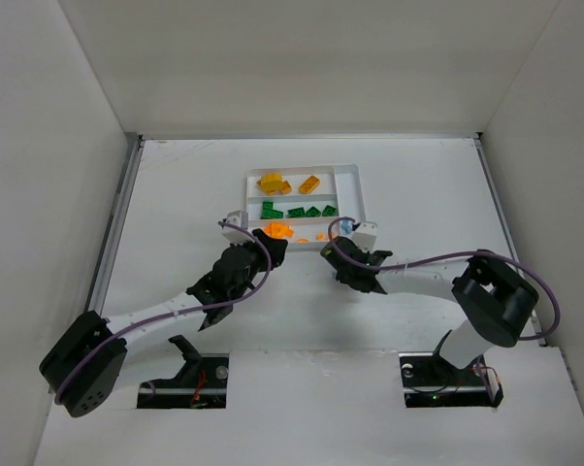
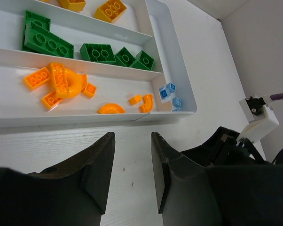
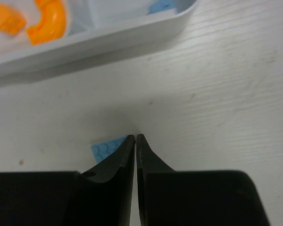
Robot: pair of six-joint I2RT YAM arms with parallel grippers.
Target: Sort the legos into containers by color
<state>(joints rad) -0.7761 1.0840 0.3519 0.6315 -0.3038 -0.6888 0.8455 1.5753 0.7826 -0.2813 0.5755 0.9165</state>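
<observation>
The white tray (image 1: 355,189) holds yellow bricks (image 1: 273,182) in its far slot, green bricks (image 1: 297,211) in the middle slot and orange pieces (image 1: 277,230) in the near slot. In the left wrist view the tray (image 2: 179,61) shows orange bits (image 2: 61,84), green bricks (image 2: 47,42) and pale blue pieces (image 2: 168,92) in the narrow end slot. My left gripper (image 2: 132,141) is open and empty over the table just before the tray. My right gripper (image 3: 135,137) is shut, its tips on the table. A pale blue plate (image 3: 105,148) lies flat beside its left finger, not between the jaws.
The right arm's wrist (image 2: 226,141) sits close to the right of my left gripper. White walls enclose the table on three sides. The tray's near rim (image 3: 108,37) runs just beyond the right gripper's tips.
</observation>
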